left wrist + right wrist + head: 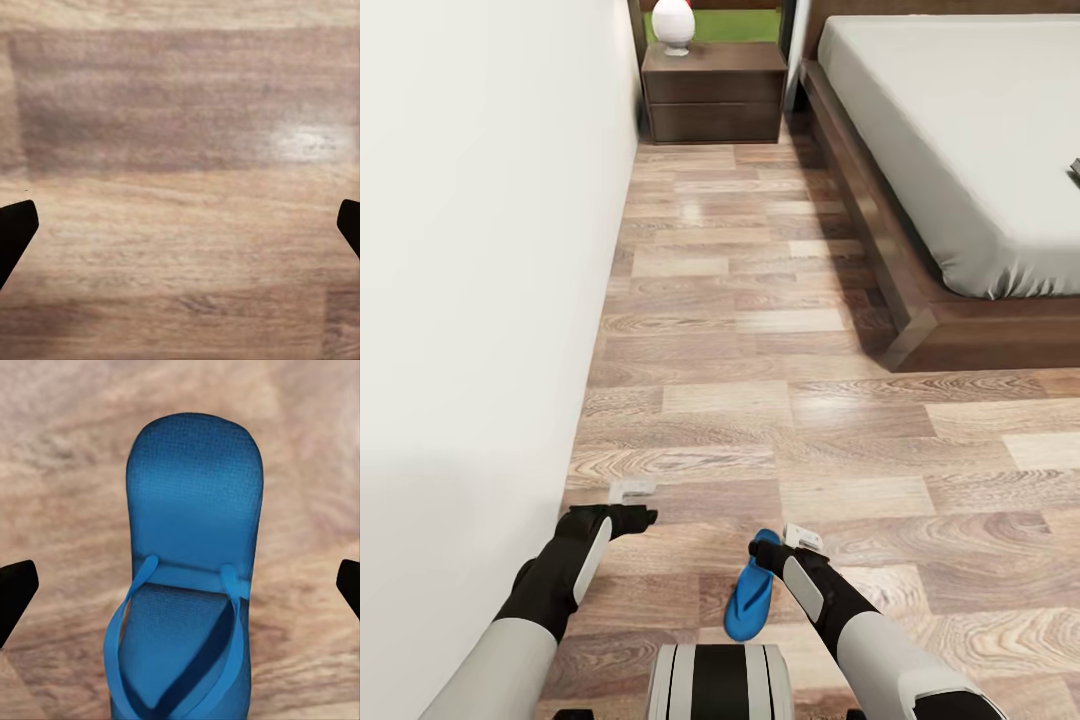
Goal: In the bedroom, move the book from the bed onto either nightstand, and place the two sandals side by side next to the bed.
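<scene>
Wood-plank floor point(760, 330) runs ahead of me between a white wall point(480, 250) on my left and the bed point(960, 140) on my right, its white mattress sitting on a dark wooden frame. At the far end, against the wall, stands a nightstand point(715, 90) with a white vase-like object point(673, 25) on top — its upper part is cut off by the picture edge.

From the head camera I see the blue sandal point(750, 600) lying on the floor just in front of my base, beside my right forearm. My right hand point(800, 540) hangs over its far end, close above it; whether it touches I cannot tell from here. My left hand point(632, 492) hovers over bare floor near the wall.

The right wrist camera gives what the head view doesn't: the sandal point(187, 577) seen from above, sole and straps clear, lying between two dark fingertips point(15, 592) spread wide at the frame edges — the hand is open, gripping nothing. Its near end is cut off at the frame edge.

The left wrist camera has plain planks and the same wide-apart fingertips point(15, 232) — open too.

A small dark object point(1075, 172) sits on the mattress at the right picture edge, mostly cut off; I can't make out what it is.
</scene>
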